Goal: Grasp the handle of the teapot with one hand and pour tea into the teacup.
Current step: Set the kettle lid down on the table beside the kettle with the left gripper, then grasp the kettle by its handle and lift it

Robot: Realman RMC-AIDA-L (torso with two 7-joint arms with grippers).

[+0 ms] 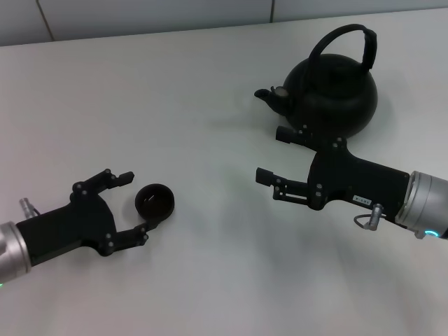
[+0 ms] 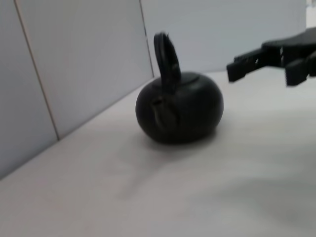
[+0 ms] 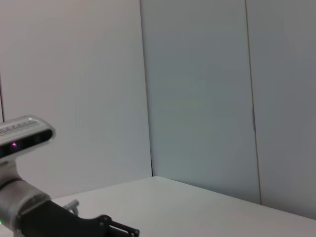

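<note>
The white surface (image 1: 175, 112) carries everything, with pale wall panels (image 3: 197, 89) rising behind its far edge. The teapot (image 1: 336, 94) stands upright toward the far right corner of the surface, its short spout (image 1: 264, 94) pointing toward the left side and its handle (image 1: 350, 42) arching over the lid, untouched.

The right end effector (image 1: 274, 154) hovers just on the near side of the teapot, wide open and holding nothing; its far finger lies close against the pot's lower body near the spout, though contact cannot be told, and its near finger points out over bare surface. In the left wrist view the same end effector shows beside the teapot, apart from the handle.

The left end effector (image 1: 136, 204) moves near the near left corner, spread open, with the teacup (image 1: 155, 201) upright between its fingers; the near fingertip sits right at the cup's rim, the far one stands clear of it.
</note>
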